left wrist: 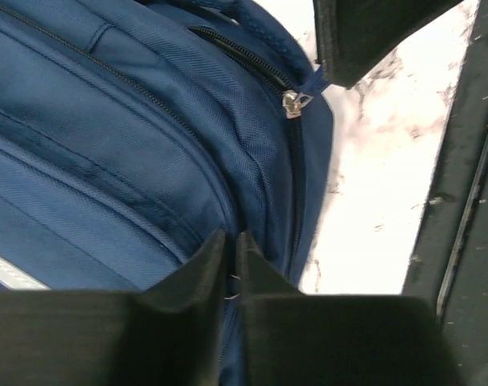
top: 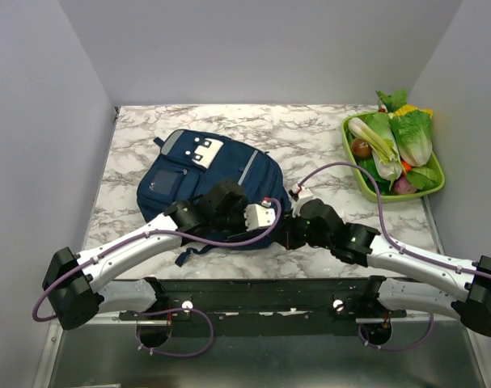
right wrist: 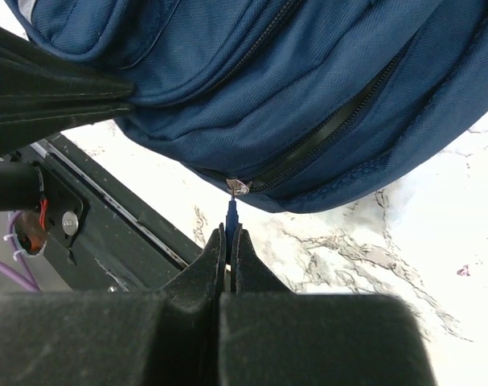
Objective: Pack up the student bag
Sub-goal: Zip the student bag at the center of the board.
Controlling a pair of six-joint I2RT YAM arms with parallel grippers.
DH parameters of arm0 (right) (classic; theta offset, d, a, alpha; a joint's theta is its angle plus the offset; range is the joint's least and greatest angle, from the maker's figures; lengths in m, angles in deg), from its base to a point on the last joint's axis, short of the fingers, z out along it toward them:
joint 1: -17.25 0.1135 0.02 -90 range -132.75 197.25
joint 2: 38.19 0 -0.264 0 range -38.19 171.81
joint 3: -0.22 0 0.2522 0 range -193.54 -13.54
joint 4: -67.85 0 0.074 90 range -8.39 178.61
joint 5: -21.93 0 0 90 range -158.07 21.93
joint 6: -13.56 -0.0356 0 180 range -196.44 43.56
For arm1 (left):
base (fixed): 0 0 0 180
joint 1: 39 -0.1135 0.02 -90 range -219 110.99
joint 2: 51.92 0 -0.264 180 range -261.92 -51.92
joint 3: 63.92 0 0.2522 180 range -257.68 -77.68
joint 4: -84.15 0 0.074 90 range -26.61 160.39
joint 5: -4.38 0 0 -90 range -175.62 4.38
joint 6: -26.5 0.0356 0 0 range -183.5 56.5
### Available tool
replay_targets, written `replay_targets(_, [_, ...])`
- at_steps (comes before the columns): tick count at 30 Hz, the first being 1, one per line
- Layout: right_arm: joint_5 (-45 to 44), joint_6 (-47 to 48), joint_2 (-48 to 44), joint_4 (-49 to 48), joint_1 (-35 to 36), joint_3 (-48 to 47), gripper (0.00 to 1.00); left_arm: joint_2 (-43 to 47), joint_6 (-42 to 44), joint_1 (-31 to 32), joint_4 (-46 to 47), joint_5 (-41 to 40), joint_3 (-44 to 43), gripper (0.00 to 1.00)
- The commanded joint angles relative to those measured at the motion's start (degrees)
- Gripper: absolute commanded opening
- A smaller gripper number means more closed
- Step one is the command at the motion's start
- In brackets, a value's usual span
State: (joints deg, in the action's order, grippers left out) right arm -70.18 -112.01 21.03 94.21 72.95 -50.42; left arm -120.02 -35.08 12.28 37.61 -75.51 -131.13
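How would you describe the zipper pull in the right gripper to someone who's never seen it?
Find the navy student bag lying on the marble table, then its corner by the right gripper, where a dark zipper runs. The zipper pull is the short blue tab hanging off the silver slider, pinched in that gripper; unlike the shiny slider, it is matte blue.

Navy student bag (top: 180, 174), grey-veined white table (top: 310, 137)

The top camera looks down; both wrist cameras closely share the student bag (top: 171, 184).
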Motion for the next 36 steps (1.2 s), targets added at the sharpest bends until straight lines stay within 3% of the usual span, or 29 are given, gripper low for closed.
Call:
replay_targets(1, [4.6,-1.3,-0.9,-2.1,0.1,0.8,0.01,0.5,4.3,0.0,6.3,-9.7,1.7,0.04])
replay_targets(5, [4.6,-1.2,-1.3,-2.3,0.1,0.9,0.01,1.6,6.3,0.0,4.9,-13.3,2.2,0.00])
replay_targets(12, [2.5,-0.3,-2.4,-2.2,0.1,0.0,0.01,2.3,5.2,0.0,-4.5,-5.7,-1.5,0.00])
replay_targets(17, [-0.2,0.8,-3.8,1.7,-1.2,-2.1,0.01,4.2,2.8,0.0,-6.2,-2.6,-3.6,0.00])
replay_targets(36, [3.1,3.2,-3.4,2.6,-5.3,-4.1,0.01,9.0,1.5,-2.0,-12.4,1.3,-5.3,0.00])
